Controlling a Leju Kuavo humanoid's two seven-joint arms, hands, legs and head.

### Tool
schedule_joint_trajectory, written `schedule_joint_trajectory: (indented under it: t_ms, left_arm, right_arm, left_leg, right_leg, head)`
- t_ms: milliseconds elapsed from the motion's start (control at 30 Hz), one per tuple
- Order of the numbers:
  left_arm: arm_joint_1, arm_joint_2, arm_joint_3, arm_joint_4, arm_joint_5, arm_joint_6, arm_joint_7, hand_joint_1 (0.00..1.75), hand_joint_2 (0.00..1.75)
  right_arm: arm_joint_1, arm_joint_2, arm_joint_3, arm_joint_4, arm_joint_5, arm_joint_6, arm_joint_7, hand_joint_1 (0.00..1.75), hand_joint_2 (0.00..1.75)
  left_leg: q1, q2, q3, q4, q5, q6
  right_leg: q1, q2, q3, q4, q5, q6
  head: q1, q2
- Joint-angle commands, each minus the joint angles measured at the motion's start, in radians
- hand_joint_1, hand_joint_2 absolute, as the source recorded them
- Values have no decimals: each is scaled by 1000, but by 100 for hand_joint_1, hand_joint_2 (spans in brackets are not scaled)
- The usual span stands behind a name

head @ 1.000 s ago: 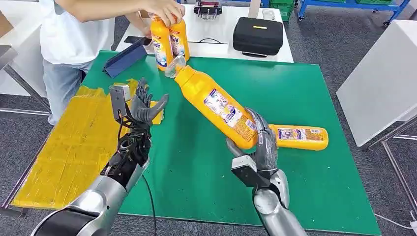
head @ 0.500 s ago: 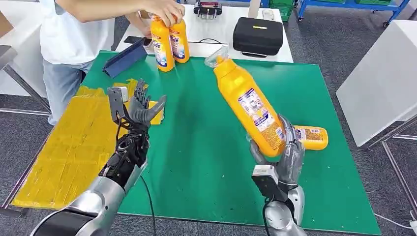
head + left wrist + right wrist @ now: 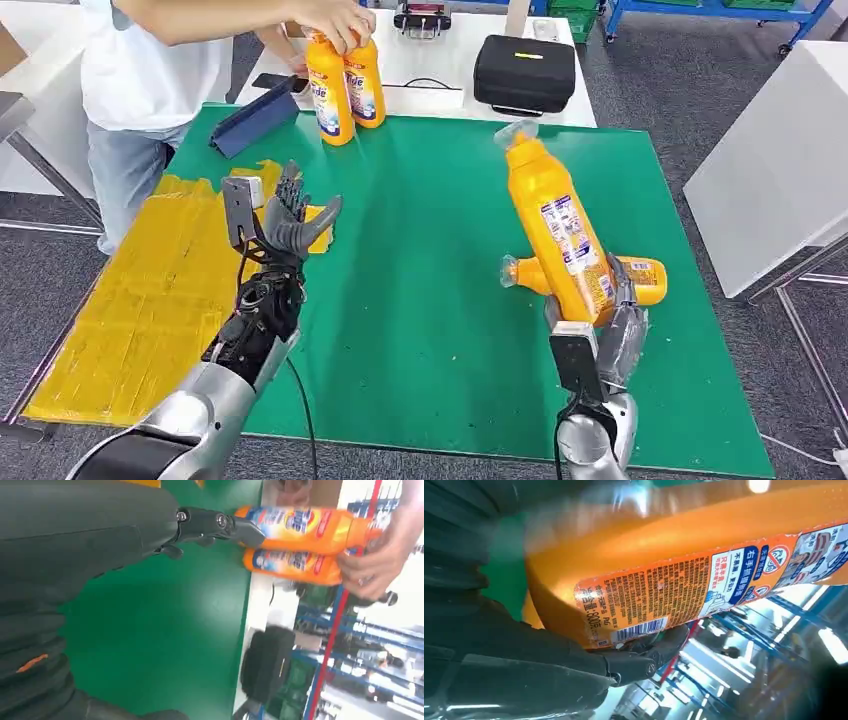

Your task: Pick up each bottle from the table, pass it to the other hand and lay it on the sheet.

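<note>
Right hand point(image 3: 612, 335) at lower right of head view, wrapped around base of tall orange plastic bottle with printed label point(image 3: 556, 228); bottle lifted off green table mat point(image 3: 430, 280), near upright, clear cap end tilted slightly toward upper left of frame. In right wrist view, fingers point(image 3: 644, 657) curled under barcode side of same bottle point(image 3: 684, 555), grip firm.

Second orange bottle lying on its side point(image 3: 640, 280) on mat just behind the held one, mid-right of frame, cap end pointing left, partly hidden by held bottle.

Left hand point(image 3: 290, 222) raised at centre-left of head view, fingers apart and pointing up, holding nothing, over the border between green mat and yellow sheet point(image 3: 140, 300). Sheet spread along left side of table, lower left of frame. Left wrist view: dark fingers point(image 3: 220, 522) extended, nothing in them.

Two more upright orange bottles point(image 3: 343, 85) at upper centre-left, at far edge of mat, touching each other; person's hand point(image 3: 335, 20) resting on their tops. Same pair point(image 3: 300, 540) in left wrist view with person's hand on caps.

Blue folded stand point(image 3: 255, 120) at upper left on mat. Black zip case point(image 3: 525, 72) on white table at top centre-right.
</note>
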Motion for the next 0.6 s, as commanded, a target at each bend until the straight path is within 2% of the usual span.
schedule_joint_trajectory:
  t_ms: [33, 267, 600]
  left_arm:
    - [22, -27, -36, -53, 109, -338, 85, 0, 175]
    - [73, -34, -134, -156, 196, -463, 183, 0, 175]
    - [79, -29, -153, -164, 207, -479, 198, 0, 175]
  right_arm:
    - [-75, 35, -36, 150, 17, 31, -12, 175, 175]
    - [-117, 12, -10, 215, 9, 31, -34, 175, 175]
    - [-117, 9, 0, 222, 8, 33, -36, 175, 175]
  left_leg:
    - [2, 4, 4, 0, -2, -3]
    - [2, 4, 5, 0, -3, -3]
    - [2, 3, 4, 0, -2, -3]
  right_leg:
    - [2, 3, 4, -1, -1, -3]
    - [2, 3, 5, -2, -1, -3]
    - [2, 2, 4, -1, -1, -3]
  head:
    - [0, 0]
    - [0, 0]
    - [0, 0]
